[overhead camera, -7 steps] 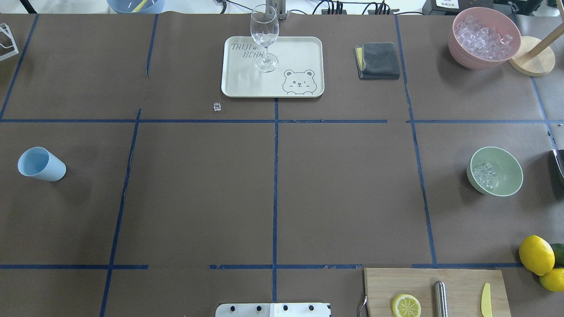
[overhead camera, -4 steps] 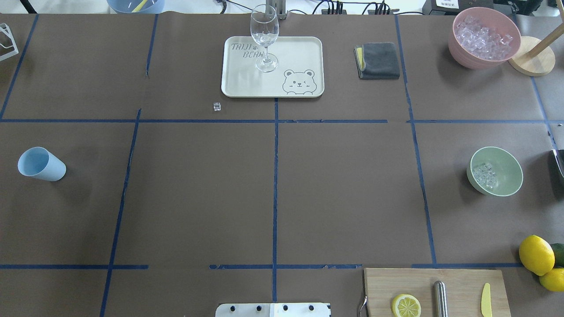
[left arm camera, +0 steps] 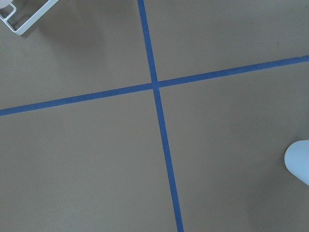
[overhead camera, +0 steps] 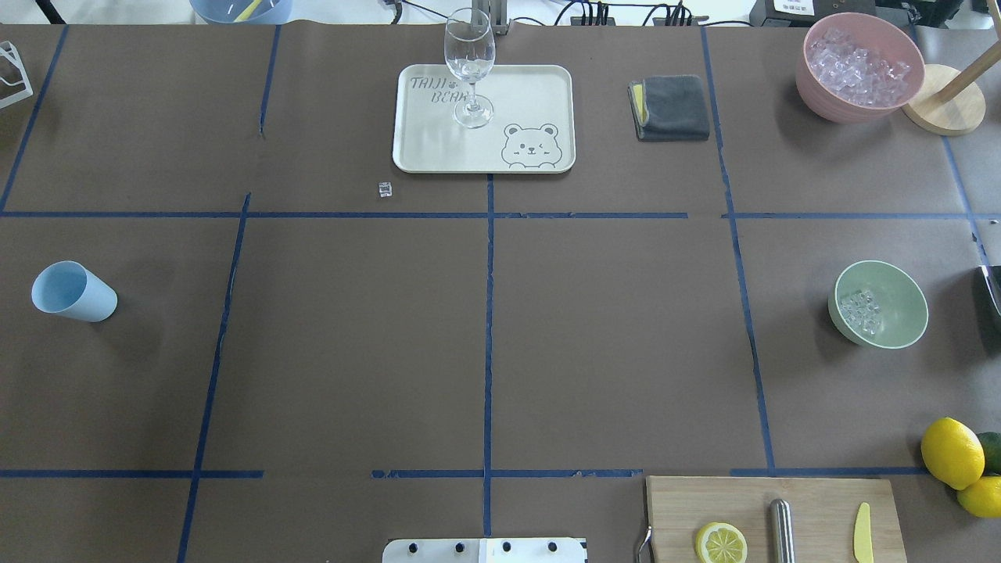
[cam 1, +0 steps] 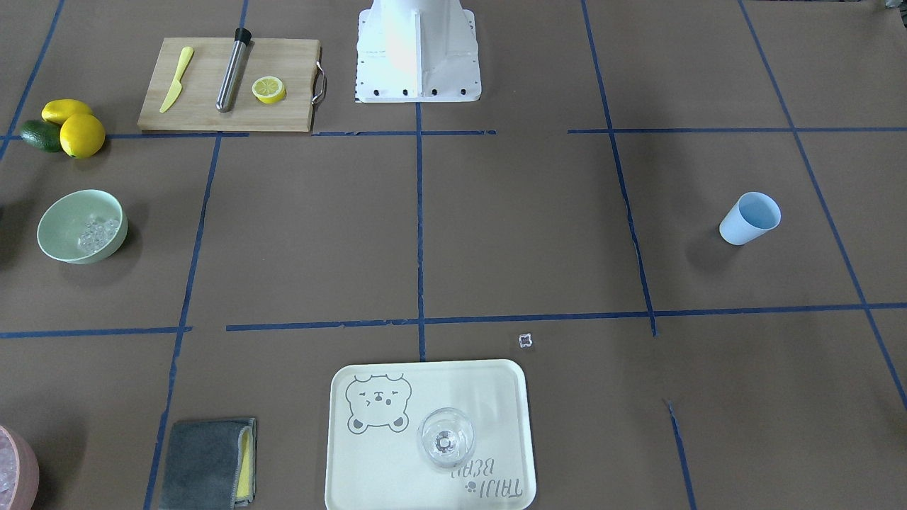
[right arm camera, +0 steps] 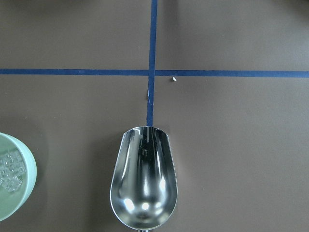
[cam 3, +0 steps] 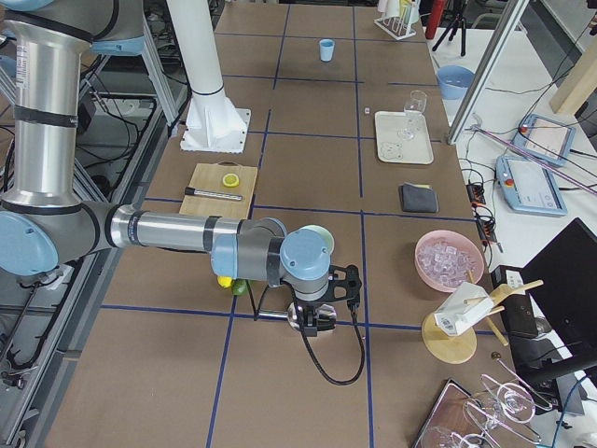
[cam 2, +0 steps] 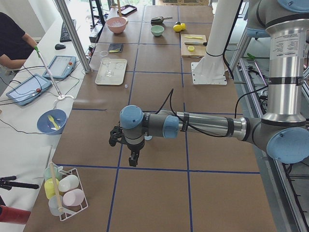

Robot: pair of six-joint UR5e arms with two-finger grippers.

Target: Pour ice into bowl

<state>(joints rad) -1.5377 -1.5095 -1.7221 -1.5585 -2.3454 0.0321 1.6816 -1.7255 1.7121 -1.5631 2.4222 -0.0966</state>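
Observation:
The mint-green bowl (overhead camera: 899, 313) stands at the table's right with a handful of clear ice cubes (overhead camera: 859, 310) in it; it also shows in the front view (cam 1: 64, 219) and at the right wrist view's left edge (right arm camera: 26, 186). The blue cup (overhead camera: 73, 292) stands empty at the far left. An empty metal scoop (right arm camera: 143, 179) lies on the table under the right wrist camera, right of the bowl. My right gripper (cam 3: 312, 319) and left gripper (cam 2: 132, 158) show only in the side views; I cannot tell whether they are open or shut.
One stray ice cube (overhead camera: 385, 188) lies left of the bear tray (overhead camera: 532, 94) that bears a wine glass (overhead camera: 470, 66). A pink bowl of ice (overhead camera: 817, 86), a grey cloth (overhead camera: 671, 107), a cutting board (overhead camera: 813, 504) and lemons (overhead camera: 952, 452) lie on the right side.

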